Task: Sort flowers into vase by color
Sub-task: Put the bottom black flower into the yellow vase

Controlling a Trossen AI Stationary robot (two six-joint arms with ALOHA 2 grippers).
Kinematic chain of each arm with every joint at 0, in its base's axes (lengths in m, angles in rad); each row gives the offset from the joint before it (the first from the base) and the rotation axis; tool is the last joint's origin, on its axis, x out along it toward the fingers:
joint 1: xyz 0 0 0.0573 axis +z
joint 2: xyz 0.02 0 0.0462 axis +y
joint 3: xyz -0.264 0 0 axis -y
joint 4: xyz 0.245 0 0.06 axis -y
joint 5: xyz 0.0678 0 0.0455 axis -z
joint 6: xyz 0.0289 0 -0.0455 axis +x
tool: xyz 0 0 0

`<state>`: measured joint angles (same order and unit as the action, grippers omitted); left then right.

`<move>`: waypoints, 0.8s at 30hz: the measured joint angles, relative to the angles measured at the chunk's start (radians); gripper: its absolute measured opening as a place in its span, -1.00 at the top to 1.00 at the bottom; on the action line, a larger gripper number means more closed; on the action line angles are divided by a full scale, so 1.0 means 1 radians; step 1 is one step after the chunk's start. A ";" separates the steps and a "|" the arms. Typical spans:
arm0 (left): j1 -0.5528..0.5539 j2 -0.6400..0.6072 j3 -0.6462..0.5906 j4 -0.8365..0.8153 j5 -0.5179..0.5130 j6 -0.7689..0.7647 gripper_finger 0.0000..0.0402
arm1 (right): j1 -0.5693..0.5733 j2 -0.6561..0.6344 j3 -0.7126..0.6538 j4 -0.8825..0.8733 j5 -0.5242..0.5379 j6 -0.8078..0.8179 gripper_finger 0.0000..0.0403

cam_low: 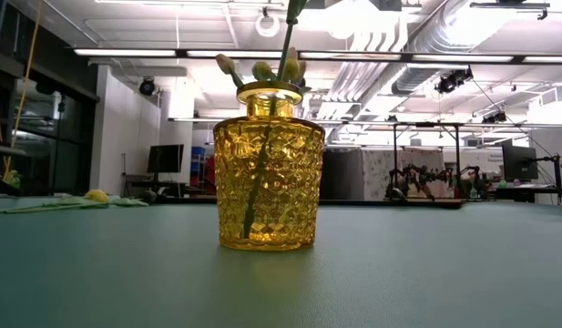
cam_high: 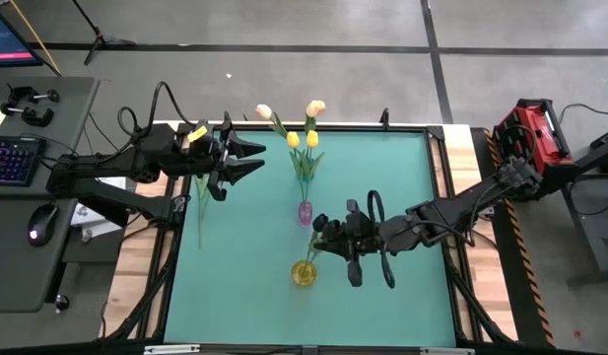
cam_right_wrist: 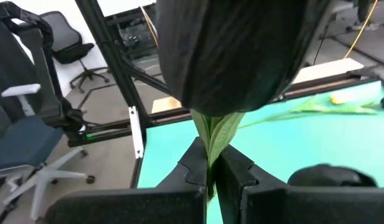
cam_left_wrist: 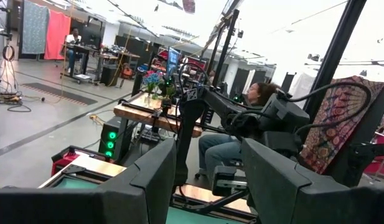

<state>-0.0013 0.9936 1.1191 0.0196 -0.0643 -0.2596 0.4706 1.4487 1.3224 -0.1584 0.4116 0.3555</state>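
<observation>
A yellow glass vase (cam_high: 304,273) (cam_low: 267,182) stands near the table's middle, with a green stem (cam_low: 255,187) inside it. My right gripper (cam_high: 322,235) (cam_right_wrist: 208,171) hovers just above that vase, shut on a dark purple-black tulip (cam_right_wrist: 241,50). A purple vase (cam_high: 304,212) farther back holds peach (cam_high: 315,106) and yellow (cam_high: 311,139) tulips. One yellow tulip (cam_high: 201,192) (cam_right_wrist: 341,106) lies flat on the mat at the left. My left gripper (cam_high: 242,158) (cam_left_wrist: 207,186) is open, held above the mat beside that lying tulip. My right gripper pinches the dark tulip's stem and leaves (cam_right_wrist: 211,140) just below the bud, between its two fingers (cam_right_wrist: 192,165). The fingers come from the table's right, roughly level and across the stem. The stem's lower end (cam_low: 249,223) stands inside the yellow vase, leaning.
The green mat (cam_high: 402,197) has open room to the right and near side. A metal frame (cam_high: 437,138) borders the mat. A keyboard (cam_high: 8,158) and a mouse (cam_high: 37,225) sit on a desk to the left, and red equipment (cam_high: 535,128) to the right.
</observation>
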 joint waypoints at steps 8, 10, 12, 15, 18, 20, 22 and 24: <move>0.000 0.000 0.000 0.000 0.000 0.000 0.15 | 0.000 0.000 -0.001 -0.033 0.015 0.002 1.00; 0.000 0.000 0.000 0.000 0.000 0.000 0.15 | 0.000 0.000 -0.001 -0.032 0.015 0.000 1.00; 0.000 0.000 0.000 0.000 0.000 0.000 0.15 | -0.005 0.000 -0.001 -0.031 0.015 -0.001 1.00; 0.000 0.000 0.000 0.000 0.000 0.000 0.15 | -0.008 0.000 -0.001 -0.010 0.009 -0.012 1.00; 0.000 0.000 0.000 0.000 0.000 0.000 0.15 | -0.010 0.000 -0.001 -0.010 0.007 -0.020 1.00; 0.000 0.000 0.000 0.000 0.000 0.000 0.15 | -0.013 0.000 -0.001 -0.010 0.006 -0.021 1.00; 0.000 0.000 0.000 0.000 0.000 0.000 0.15 | -0.013 0.000 -0.001 -0.011 0.006 -0.023 1.00; 0.000 0.000 0.000 0.000 0.000 0.000 0.15 | -0.014 0.000 -0.001 -0.018 0.006 -0.024 1.00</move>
<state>-0.0013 0.9936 1.1191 0.0199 -0.0643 -0.2596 0.4565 1.4487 1.3212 -0.1767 0.4179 0.3317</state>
